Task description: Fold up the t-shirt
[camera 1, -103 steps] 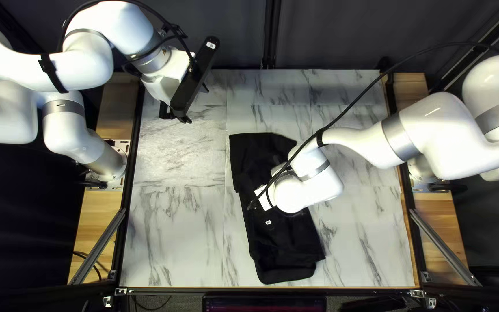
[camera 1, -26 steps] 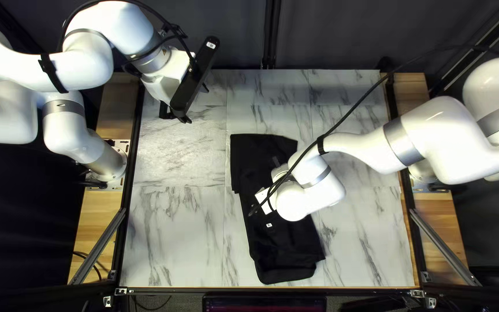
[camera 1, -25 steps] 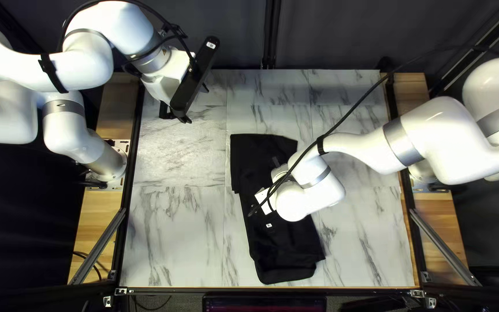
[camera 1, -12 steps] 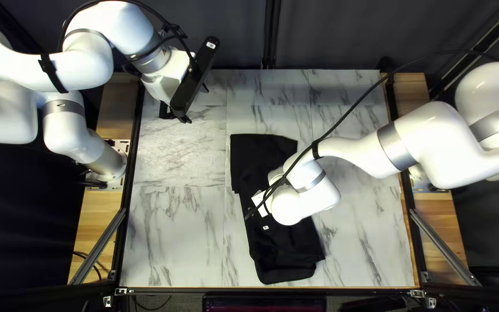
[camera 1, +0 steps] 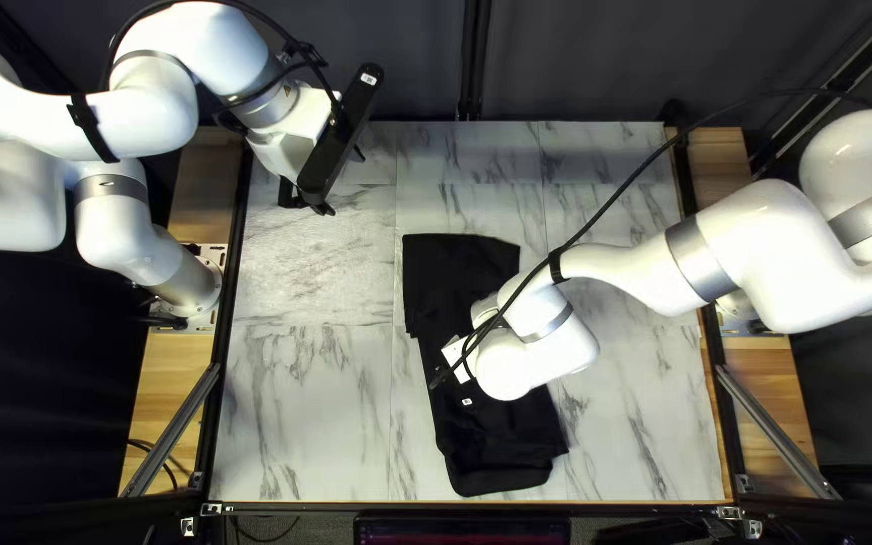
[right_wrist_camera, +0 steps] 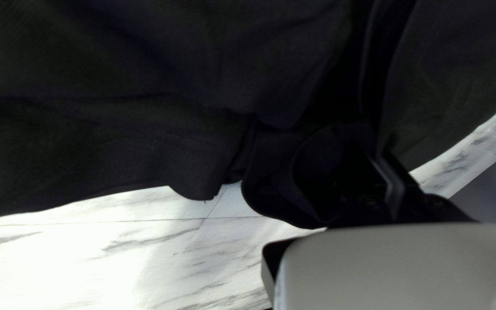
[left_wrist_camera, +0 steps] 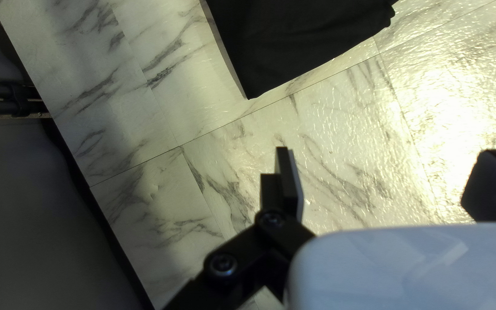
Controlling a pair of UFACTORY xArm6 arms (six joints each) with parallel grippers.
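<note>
The black t-shirt (camera 1: 497,444) lies as a long folded strip on the marble-patterned table, slanting from its middle toward the near edge. My right gripper (camera 1: 467,402) is low over the strip's middle, its lower part hidden by dark cloth. In the right wrist view, folds of the t-shirt (right_wrist_camera: 144,115) rise close around my right gripper (right_wrist_camera: 387,172); black on black hides its grip. My left gripper (camera 1: 339,141) is held over the far left part of the table, away from the cloth. Its wrist view shows my left gripper (left_wrist_camera: 387,152) open, nothing between its fingers, the t-shirt's corner (left_wrist_camera: 259,57) ahead.
Bare marble table top (camera 1: 305,404) lies left of the t-shirt, and more at its right. My right forearm (camera 1: 648,267) reaches over the table's right half, with a loose black cable (camera 1: 618,207) arching above. Dark frame bars edge the table.
My right arm has shifted slightly toward the table's near edge. Around its gripper the cloth looks a little different, while the strip's outline stays put. My left arm has not moved.
</note>
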